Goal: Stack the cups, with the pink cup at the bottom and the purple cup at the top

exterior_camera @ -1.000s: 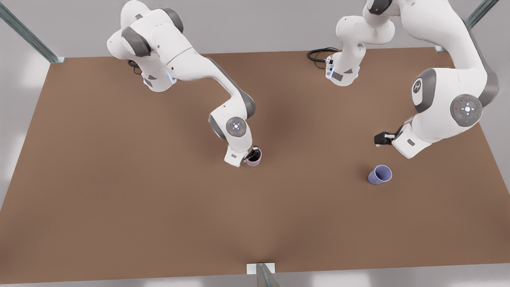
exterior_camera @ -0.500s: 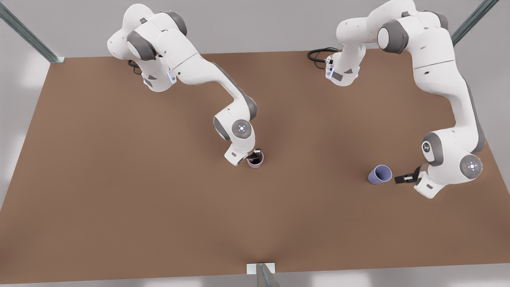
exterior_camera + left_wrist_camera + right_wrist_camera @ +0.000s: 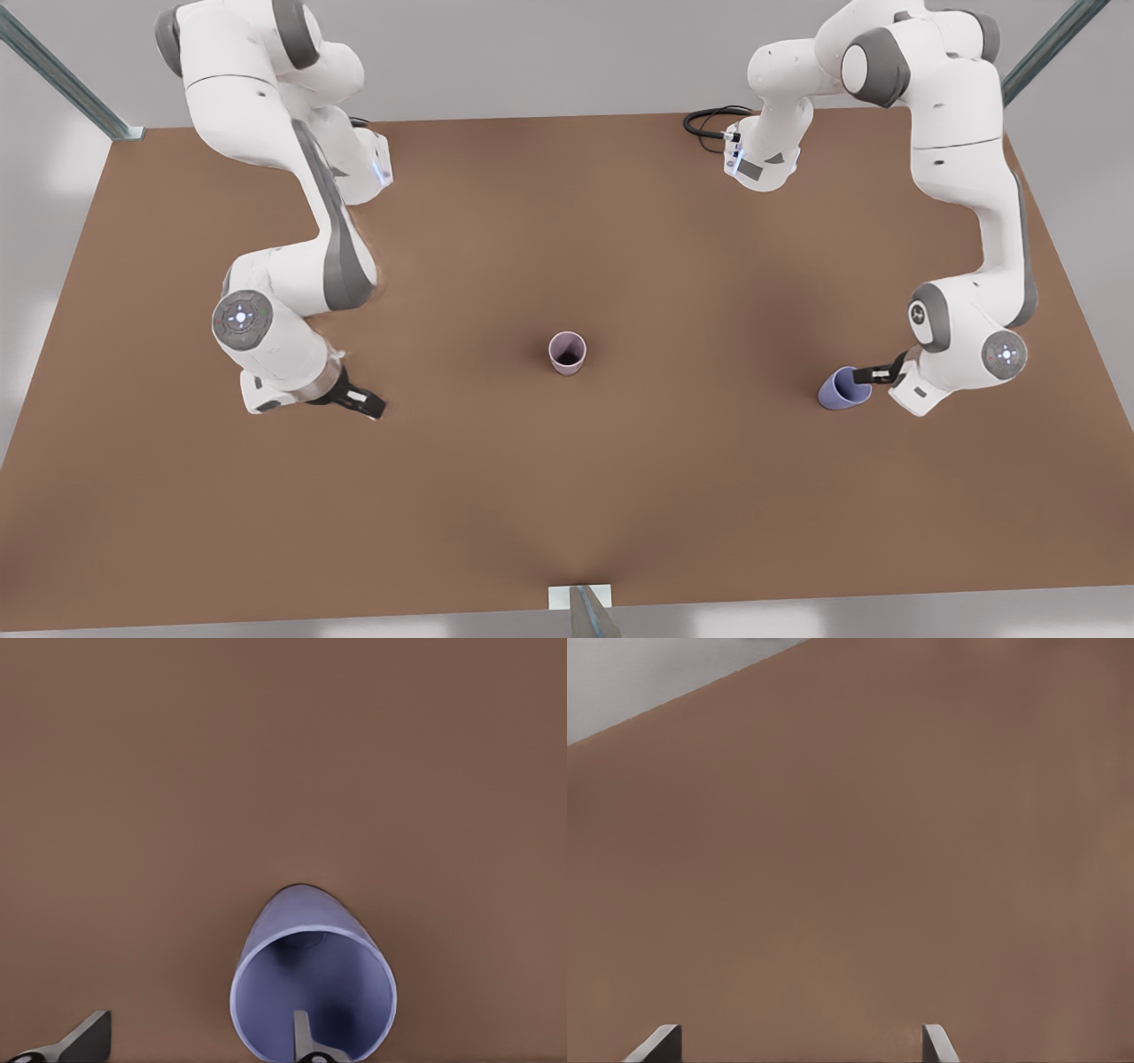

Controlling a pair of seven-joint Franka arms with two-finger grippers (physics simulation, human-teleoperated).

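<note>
Front view: pink cup (image 3: 567,353) stands upright mid-table (image 3: 567,496), alone. Purple cup (image 3: 842,390) stands upright near the front view's right, mouth up; the left gripper (image 3: 873,374) sits at its rim. Right gripper (image 3: 365,405) waits well apart, over bare table.

Left wrist view: fingers spread wide, one finger (image 3: 306,1036) inside the cup's mouth, the other outside the wall. To do it well: close squarely on the wall w/o tipping the cup, then lift & carry it to the pink cup.

Right wrist view: fingers apart, nothing btw them.
</note>
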